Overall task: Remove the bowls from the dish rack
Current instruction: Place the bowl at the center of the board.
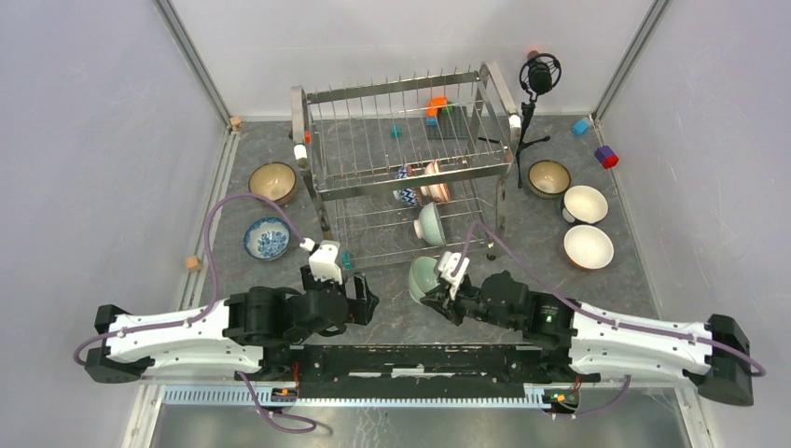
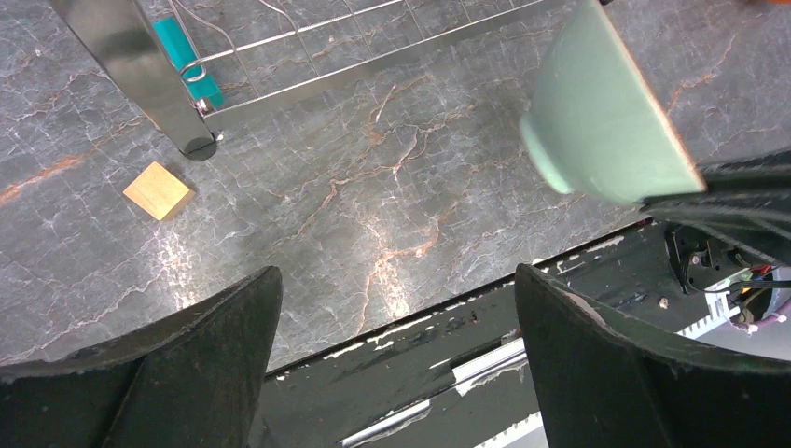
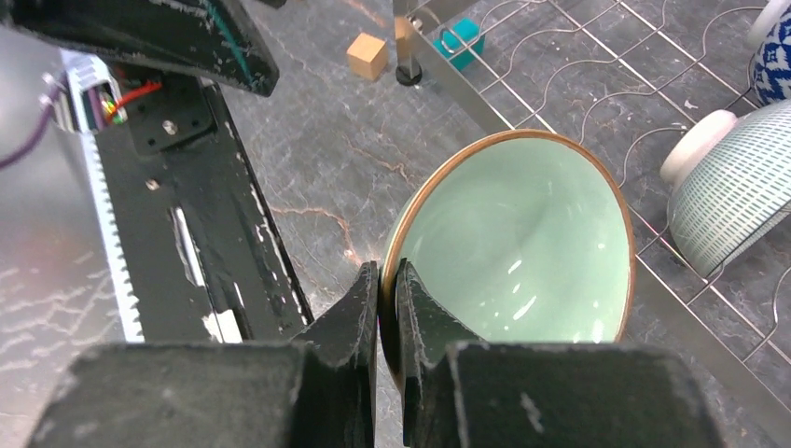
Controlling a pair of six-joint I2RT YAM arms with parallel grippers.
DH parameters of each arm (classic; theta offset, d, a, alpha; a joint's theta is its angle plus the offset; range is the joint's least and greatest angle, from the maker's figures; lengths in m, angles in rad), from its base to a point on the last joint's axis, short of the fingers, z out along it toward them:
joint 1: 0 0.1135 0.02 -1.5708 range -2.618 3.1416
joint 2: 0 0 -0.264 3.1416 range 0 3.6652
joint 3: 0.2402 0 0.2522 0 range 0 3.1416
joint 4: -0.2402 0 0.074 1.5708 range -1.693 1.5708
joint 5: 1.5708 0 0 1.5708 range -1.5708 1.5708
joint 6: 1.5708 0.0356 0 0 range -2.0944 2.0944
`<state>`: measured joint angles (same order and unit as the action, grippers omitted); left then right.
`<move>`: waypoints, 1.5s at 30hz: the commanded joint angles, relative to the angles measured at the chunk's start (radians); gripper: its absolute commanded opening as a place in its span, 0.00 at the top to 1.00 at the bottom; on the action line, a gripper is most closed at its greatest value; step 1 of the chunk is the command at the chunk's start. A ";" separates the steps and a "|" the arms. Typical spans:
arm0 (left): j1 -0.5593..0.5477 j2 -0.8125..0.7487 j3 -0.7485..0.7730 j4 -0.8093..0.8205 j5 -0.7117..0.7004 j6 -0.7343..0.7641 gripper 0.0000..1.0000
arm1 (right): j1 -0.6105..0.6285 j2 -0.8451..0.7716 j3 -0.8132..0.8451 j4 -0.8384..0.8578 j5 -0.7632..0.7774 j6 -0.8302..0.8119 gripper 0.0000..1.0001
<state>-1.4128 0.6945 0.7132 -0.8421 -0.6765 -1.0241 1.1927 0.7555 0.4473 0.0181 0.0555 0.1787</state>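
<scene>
My right gripper (image 1: pixel 446 289) (image 3: pixel 389 271) is shut on the rim of a pale green bowl (image 1: pixel 424 278) (image 3: pixel 522 243), held tilted just in front of the dish rack (image 1: pixel 401 149). The same bowl (image 2: pixel 606 112) shows at the upper right of the left wrist view. My left gripper (image 1: pixel 366 301) (image 2: pixel 396 280) is open and empty over the table's near edge, left of that bowl. In the rack stand a blue-and-white bowl (image 1: pixel 406 184), a red-and-white floral bowl (image 1: pixel 436 182) and a striped pale bowl (image 1: pixel 431 224) (image 3: pixel 737 196).
On the table left of the rack sit a brown bowl (image 1: pixel 273 182) and a blue-and-white bowl (image 1: pixel 267 238). On the right are a brown bowl (image 1: pixel 549 177) and two white bowls (image 1: pixel 585 203) (image 1: pixel 589 246). A black microphone tripod (image 1: pixel 538 84) and small coloured blocks (image 1: pixel 606 157) stand at the back right.
</scene>
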 commanded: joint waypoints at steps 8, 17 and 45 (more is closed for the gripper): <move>0.003 -0.053 -0.043 0.133 0.012 -0.010 0.00 | 0.305 0.142 0.127 -0.050 0.476 -0.272 1.00; 0.003 -0.050 -0.057 0.188 -0.008 0.105 0.00 | 0.579 0.259 0.180 -0.185 0.639 -0.482 1.00; 0.002 0.272 0.178 0.157 0.537 0.562 0.06 | 0.908 0.410 0.306 -0.378 0.564 -0.625 1.00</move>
<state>-1.4128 0.9276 0.8352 -0.7006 -0.2417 -0.5529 2.0819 1.1721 0.7010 -0.3866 0.5838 -0.4213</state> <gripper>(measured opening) 0.955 0.122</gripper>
